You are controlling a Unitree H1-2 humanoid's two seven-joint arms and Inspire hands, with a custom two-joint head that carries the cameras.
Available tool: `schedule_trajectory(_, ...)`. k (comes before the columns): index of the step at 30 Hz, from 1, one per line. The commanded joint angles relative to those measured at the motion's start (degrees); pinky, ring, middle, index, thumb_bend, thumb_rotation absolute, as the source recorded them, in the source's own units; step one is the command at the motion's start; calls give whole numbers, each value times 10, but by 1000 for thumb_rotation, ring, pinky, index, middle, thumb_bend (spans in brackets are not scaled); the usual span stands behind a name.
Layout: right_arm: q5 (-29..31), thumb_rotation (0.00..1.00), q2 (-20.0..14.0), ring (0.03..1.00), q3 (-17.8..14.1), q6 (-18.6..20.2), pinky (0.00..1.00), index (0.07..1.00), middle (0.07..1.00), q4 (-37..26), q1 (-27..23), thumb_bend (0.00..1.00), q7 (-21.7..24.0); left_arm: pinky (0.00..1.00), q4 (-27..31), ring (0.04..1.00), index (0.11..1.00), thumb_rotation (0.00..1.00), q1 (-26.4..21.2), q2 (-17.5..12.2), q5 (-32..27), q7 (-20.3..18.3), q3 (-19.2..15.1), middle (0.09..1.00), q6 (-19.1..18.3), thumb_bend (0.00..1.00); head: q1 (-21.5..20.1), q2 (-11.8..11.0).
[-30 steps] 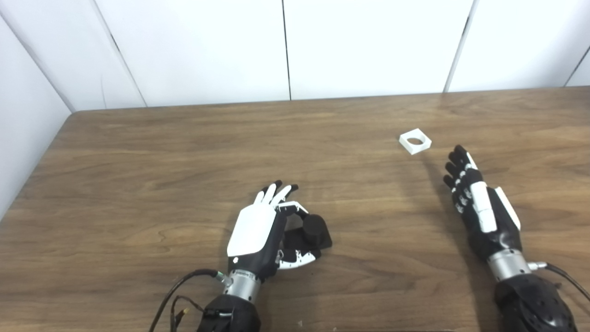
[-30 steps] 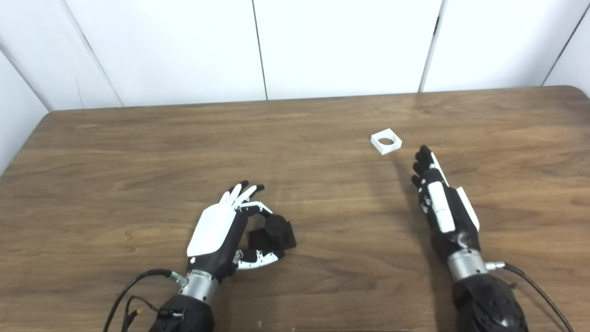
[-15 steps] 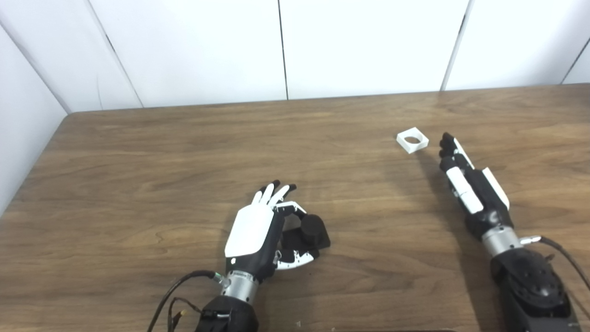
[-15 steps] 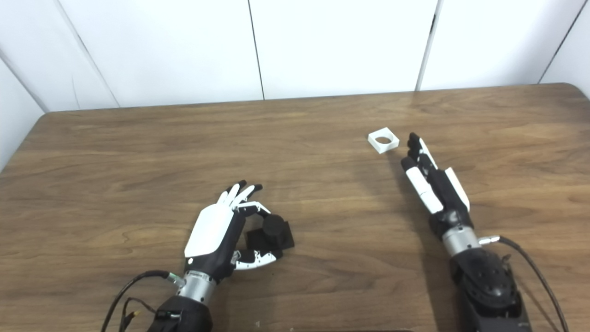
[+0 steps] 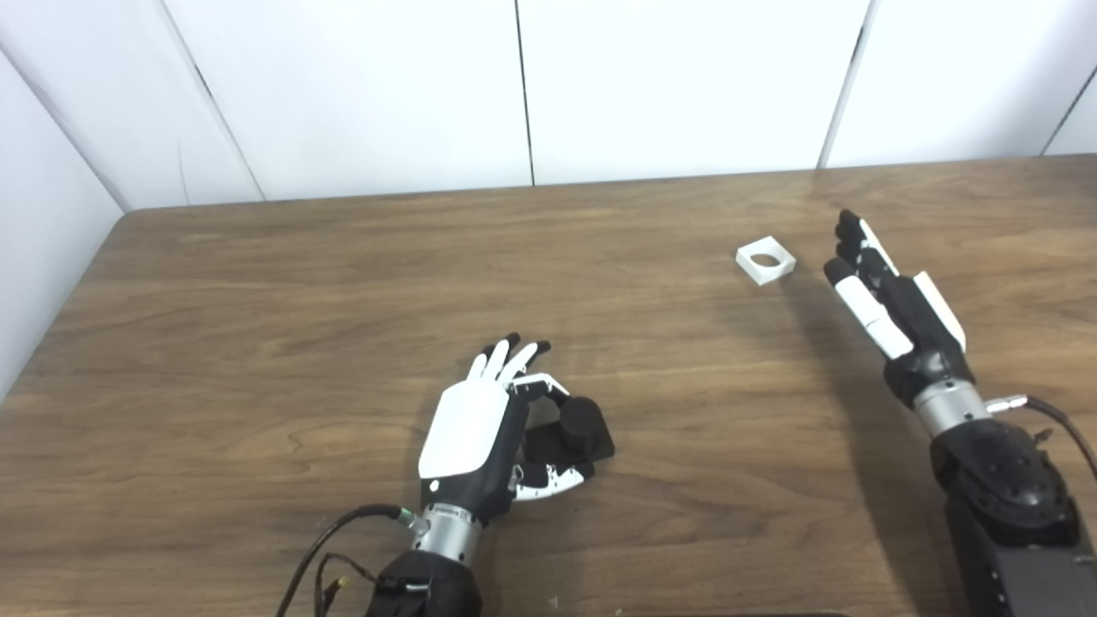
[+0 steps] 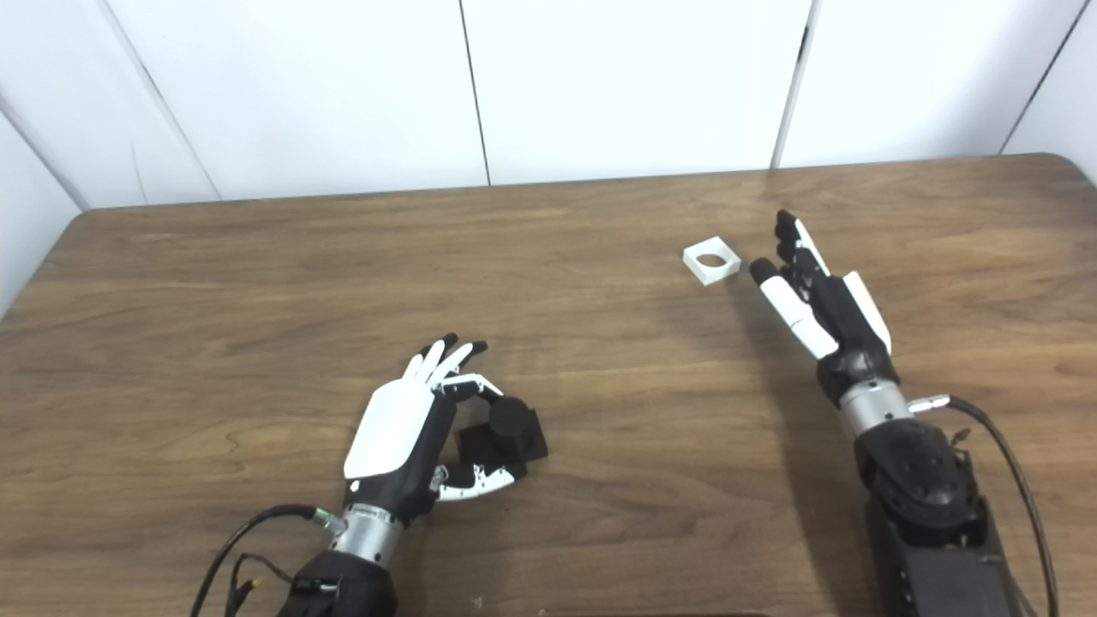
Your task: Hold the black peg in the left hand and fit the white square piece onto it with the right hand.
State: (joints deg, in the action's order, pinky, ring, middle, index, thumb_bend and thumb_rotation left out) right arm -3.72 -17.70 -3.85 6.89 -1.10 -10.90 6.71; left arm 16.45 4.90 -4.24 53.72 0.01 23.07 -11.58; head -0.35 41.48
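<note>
The black peg (image 5: 584, 422), a short cylinder on a square black base, stands on the wooden table (image 5: 257, 343) near the front centre. My left hand (image 5: 470, 433) rests just left of it. Its forefinger curls to the cylinder and its thumb lies by the front of the base, while the other fingers stay stretched out; it has no firm grip. The white square piece (image 5: 765, 260), with a round hole, lies flat at the right rear. My right hand (image 5: 887, 296) hovers close to the right of it, open, fingers straight and pointing away from me, holding nothing.
White wall panels (image 5: 668, 86) rise straight behind the table's rear edge. The table's left edge (image 5: 60, 317) runs along a white side wall. Cables (image 5: 326, 548) trail from my left wrist at the front edge.
My right hand has moved forward and a little upward, from slightly in front and to the right of the white square piece to beside its right edge. The left hand and the peg have stayed still.
</note>
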Motion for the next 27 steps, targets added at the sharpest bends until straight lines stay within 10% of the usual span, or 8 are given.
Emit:
schedule_trajectory(1, -24, 730, -22, 1000, 2, -20, 1000, 1000, 1000, -2, -37, 656, -8, 1000, -11, 1000, 493, 58, -4, 0, 5, -1, 0, 928, 3, 518, -1, 0)
schedule_trajectory(27, -233, 270, -153, 1000, 118, -29, 1000, 776, 1000, 101, -188, 833, 45, 1000, -19, 1000, 493, 59, 0, 8, 10, 6, -2, 929, 5, 518, -1, -6)
